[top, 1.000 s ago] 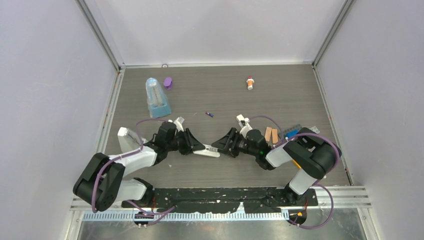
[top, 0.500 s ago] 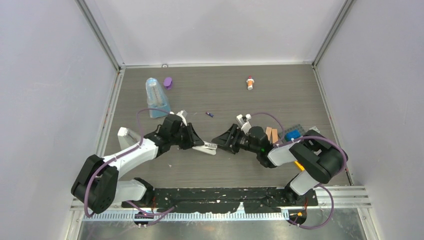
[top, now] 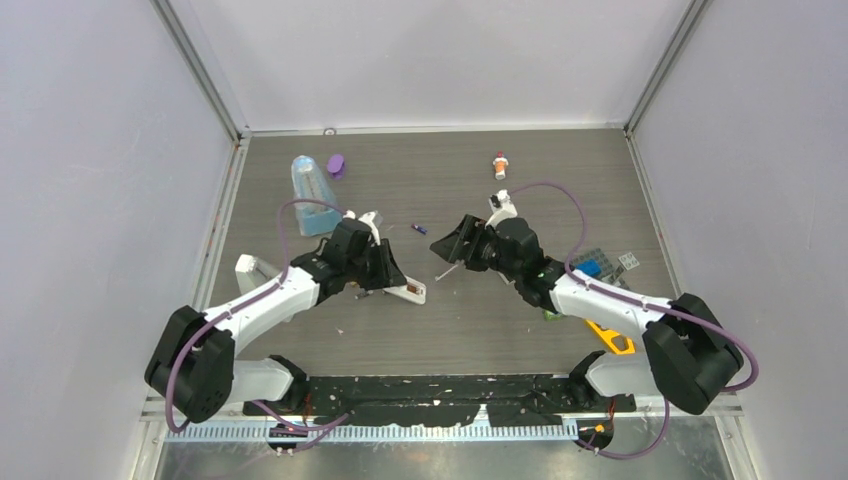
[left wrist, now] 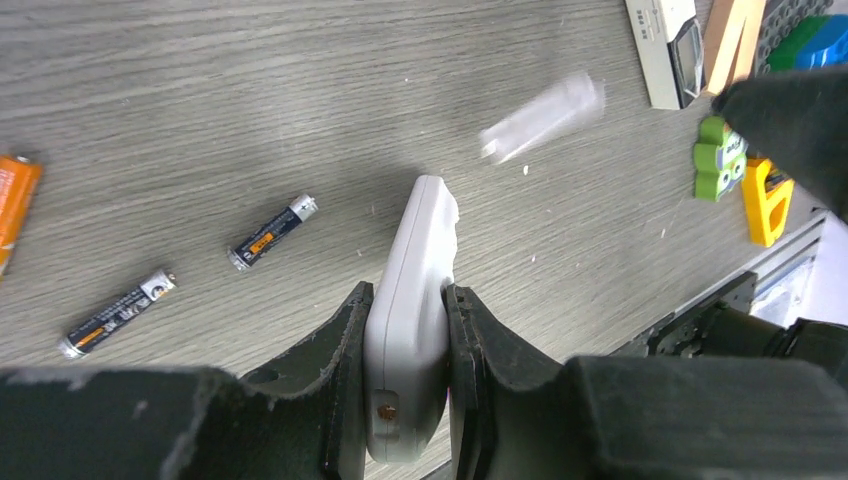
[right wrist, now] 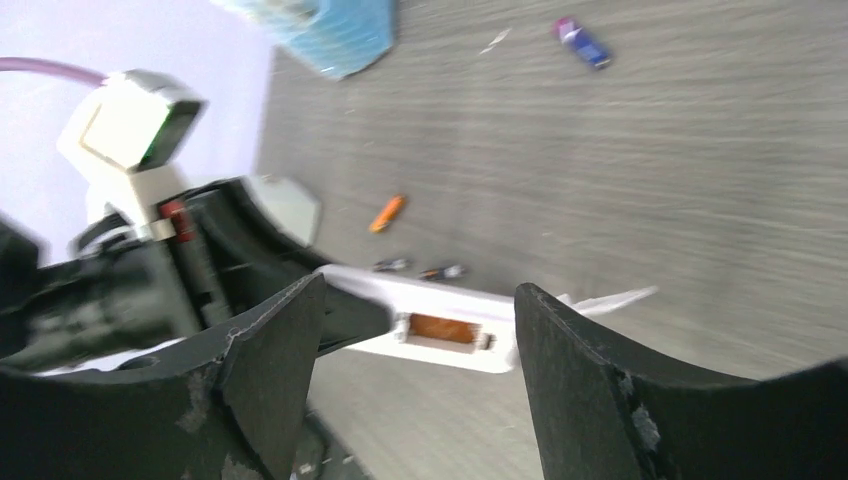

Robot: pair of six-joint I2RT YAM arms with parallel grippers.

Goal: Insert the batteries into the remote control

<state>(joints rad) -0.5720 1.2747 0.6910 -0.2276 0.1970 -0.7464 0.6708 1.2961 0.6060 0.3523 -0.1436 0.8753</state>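
Observation:
My left gripper (top: pixel 397 284) is shut on the white remote control (top: pixel 411 293), gripping it edge-on by its sides (left wrist: pixel 408 320), just above the table. In the right wrist view its open battery bay (right wrist: pixel 442 329) shows orange-brown inside. My right gripper (top: pixel 451 247) is open and empty, to the right of the remote and apart from it. A thin white sliver (top: pixel 447 270), blurred in the left wrist view (left wrist: pixel 543 116), is between the grippers. Two dark batteries (left wrist: pixel 273 233) (left wrist: pixel 118 313) and an orange battery (left wrist: pixel 14 205) lie beside the remote. A purple battery (top: pixel 421 230) lies farther back.
A blue clear container (top: pixel 313 197) and purple cap (top: pixel 336 165) are at the back left. A red-and-white little bottle (top: pixel 500 165) is at the back. A white bar (left wrist: pixel 665 45), wooden block (left wrist: pixel 735 40), toy bricks (top: pixel 590 268), green (left wrist: pixel 722 170) and yellow (top: pixel 610 341) pieces lie right.
My right gripper has let go of the remote's end and drawn back toward the far side, open. The thin white sliver now sits apart from the remote. My left gripper carried the remote slightly farther back.

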